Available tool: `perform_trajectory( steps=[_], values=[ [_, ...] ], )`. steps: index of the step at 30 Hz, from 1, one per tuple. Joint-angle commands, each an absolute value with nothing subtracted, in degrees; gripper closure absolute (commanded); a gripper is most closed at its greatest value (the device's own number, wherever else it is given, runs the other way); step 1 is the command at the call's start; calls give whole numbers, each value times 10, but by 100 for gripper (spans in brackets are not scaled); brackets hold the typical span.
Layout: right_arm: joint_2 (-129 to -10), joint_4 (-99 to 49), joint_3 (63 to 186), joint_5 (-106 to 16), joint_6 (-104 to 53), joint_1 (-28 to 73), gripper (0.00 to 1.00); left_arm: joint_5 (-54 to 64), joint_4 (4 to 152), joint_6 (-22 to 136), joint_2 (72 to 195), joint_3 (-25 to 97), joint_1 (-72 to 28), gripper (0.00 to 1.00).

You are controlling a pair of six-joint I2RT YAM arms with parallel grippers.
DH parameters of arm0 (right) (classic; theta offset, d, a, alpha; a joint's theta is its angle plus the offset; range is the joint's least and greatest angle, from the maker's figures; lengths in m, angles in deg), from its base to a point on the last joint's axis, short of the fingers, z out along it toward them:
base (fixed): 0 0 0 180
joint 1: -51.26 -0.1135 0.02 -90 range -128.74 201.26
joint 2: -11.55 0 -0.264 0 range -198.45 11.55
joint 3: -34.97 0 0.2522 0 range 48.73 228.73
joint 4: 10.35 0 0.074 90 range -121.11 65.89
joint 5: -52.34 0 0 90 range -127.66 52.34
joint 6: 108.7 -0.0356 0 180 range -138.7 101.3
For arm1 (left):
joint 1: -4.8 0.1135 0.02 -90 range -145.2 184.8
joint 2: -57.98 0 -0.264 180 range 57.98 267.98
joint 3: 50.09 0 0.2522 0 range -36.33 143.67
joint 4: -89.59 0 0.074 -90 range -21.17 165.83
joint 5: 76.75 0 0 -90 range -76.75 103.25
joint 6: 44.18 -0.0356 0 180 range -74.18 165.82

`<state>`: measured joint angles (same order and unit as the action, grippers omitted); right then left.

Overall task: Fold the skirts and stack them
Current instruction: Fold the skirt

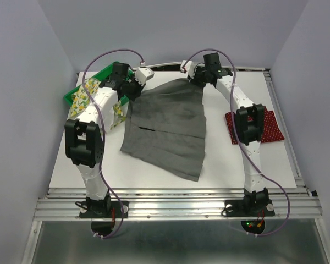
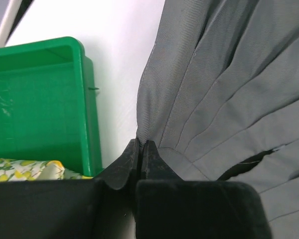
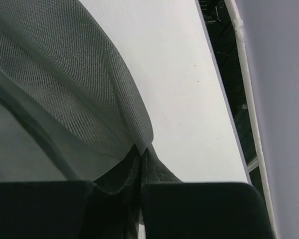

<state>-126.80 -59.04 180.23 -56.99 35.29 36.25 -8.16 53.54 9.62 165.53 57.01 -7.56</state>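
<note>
The grey skirt (image 1: pixel 166 127) lies spread across the middle of the table, its far edge lifted at both corners. My left gripper (image 1: pixel 133 91) is shut on its far left corner; in the left wrist view the fingertips (image 2: pixel 141 145) pinch the pleated grey cloth (image 2: pixel 224 84). My right gripper (image 1: pixel 197 78) is shut on the far right corner, where the grey fabric (image 3: pixel 74 89) folds into the closed tips (image 3: pixel 142 149). The dark red dotted skirt (image 1: pixel 269 127) lies folded at the right, partly behind the right arm. The lemon-print skirt (image 1: pixel 88 94) hangs out of the green tray.
The green plastic tray (image 1: pixel 77 91) sits at the far left corner of the table; its rim (image 2: pixel 82 84) is close to the left gripper. The table's far edge (image 3: pixel 224 99) and a metal rail run just beyond the right gripper.
</note>
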Motion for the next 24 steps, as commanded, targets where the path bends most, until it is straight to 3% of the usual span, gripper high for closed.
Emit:
perform_trajectory(
  steps=[1,6,11,15,24],
  values=[
    [-1172,-584,1809,-548,346,378,99,-56,532,72,1613,565,-66,100],
    [-1072,-643,1712,-574,344,378,99,-66,539,20,1550,501,-66,100],
    [-965,-682,1522,-592,339,348,99,-69,561,-36,1477,406,-65,100],
    [-868,-669,1387,-583,305,288,99,-72,571,-90,1406,314,-64,100],
    [-777,-659,1226,-555,190,165,99,-92,509,-227,1277,148,-57,100]
  ],
)
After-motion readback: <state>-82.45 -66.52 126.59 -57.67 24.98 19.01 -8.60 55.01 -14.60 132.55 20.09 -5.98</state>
